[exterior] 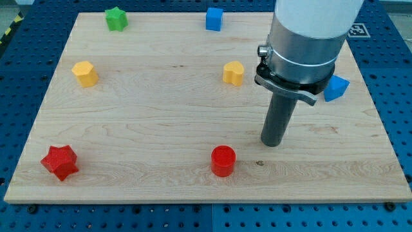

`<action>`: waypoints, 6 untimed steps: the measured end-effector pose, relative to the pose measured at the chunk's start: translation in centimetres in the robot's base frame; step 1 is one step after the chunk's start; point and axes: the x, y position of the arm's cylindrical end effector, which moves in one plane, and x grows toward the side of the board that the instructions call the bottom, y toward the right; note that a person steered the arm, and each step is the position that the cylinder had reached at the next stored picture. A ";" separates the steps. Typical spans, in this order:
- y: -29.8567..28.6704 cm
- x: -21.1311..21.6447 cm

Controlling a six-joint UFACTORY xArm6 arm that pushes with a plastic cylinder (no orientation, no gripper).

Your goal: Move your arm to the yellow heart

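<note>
The yellow heart (234,73) lies on the wooden board (154,122), right of centre in the upper half. My tip (273,143) rests on the board below and to the right of the heart, well apart from it. The rod rises into the grey and white arm at the view's top right. A red cylinder (223,160) lies below and to the left of my tip, not touching it.
A second yellow block, roughly hexagonal, (84,73) sits at the left. A green star (116,18) and a blue cube (214,18) lie along the top edge. A blue block (336,87) sits right of the arm, partly hidden. A red star (59,161) lies bottom left.
</note>
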 end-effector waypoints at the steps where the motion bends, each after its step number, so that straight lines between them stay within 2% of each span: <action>1: 0.0 0.0; 2: -0.1 0.0; 4: -9.9 -4.2; 6: -12.8 -16.2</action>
